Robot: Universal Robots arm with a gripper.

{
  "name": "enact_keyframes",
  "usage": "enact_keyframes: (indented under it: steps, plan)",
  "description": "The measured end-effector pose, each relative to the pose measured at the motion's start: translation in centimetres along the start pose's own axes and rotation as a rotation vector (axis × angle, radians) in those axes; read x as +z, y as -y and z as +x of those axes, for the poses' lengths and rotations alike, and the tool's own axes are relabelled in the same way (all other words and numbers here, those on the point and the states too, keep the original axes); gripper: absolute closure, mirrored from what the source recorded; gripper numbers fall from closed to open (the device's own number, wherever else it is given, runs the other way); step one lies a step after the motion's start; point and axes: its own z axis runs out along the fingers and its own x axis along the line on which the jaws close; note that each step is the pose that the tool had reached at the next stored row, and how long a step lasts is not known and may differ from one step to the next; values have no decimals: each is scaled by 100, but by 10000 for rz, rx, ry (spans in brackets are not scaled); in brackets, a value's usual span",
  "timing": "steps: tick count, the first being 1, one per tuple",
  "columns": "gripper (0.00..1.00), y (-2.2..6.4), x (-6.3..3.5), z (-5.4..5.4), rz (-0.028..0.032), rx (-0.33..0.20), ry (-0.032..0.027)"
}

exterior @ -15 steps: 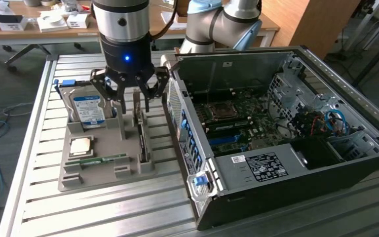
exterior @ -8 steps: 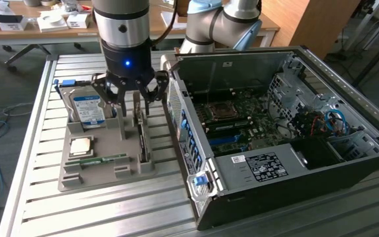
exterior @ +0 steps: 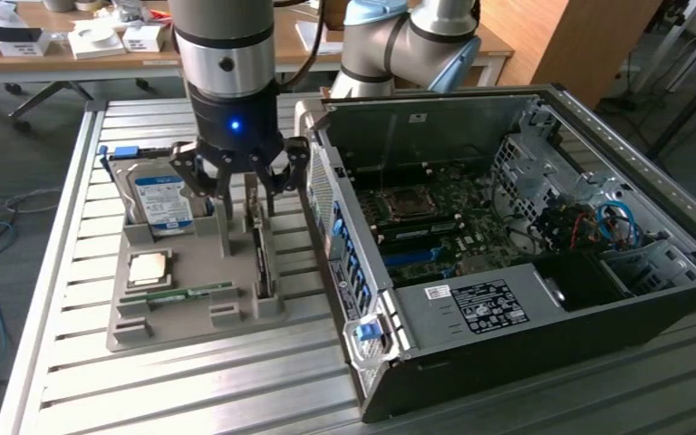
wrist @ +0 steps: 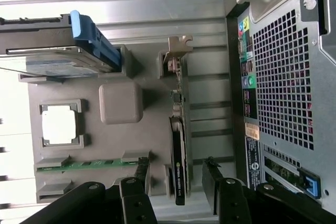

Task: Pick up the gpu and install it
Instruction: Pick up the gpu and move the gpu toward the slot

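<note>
- Closest up, on the slatted table [exterior: 203, 390], there's a grey tray [exterior: 191, 328] with a memory strip [exterior: 185, 294] standing on edge and a CPU chip [exterior: 151, 268] lying flat in it.
- The gpu [wrist: 179, 156] stands on edge in the tray's slot, on the side nearest the open PC case [exterior: 506, 299].
- The jaws are apart, straddling the gpu with a gap either side.
- Further back in the tray stands the hard drive [exterior: 160, 199].

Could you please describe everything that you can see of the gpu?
The gpu is a thin green card with a black cover and a silver metal bracket at one end. It stands on edge in a slot of the grey holder. The open gripper straddles it, apparently without touching it.
</note>
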Motion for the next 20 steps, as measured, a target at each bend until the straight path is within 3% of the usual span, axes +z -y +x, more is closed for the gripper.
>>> enact_keyframes:
  steps: [10,20]
  plan:
    - [47,6,118,3,1,38,1]
    - [47,6,144,3,-1,40,3]
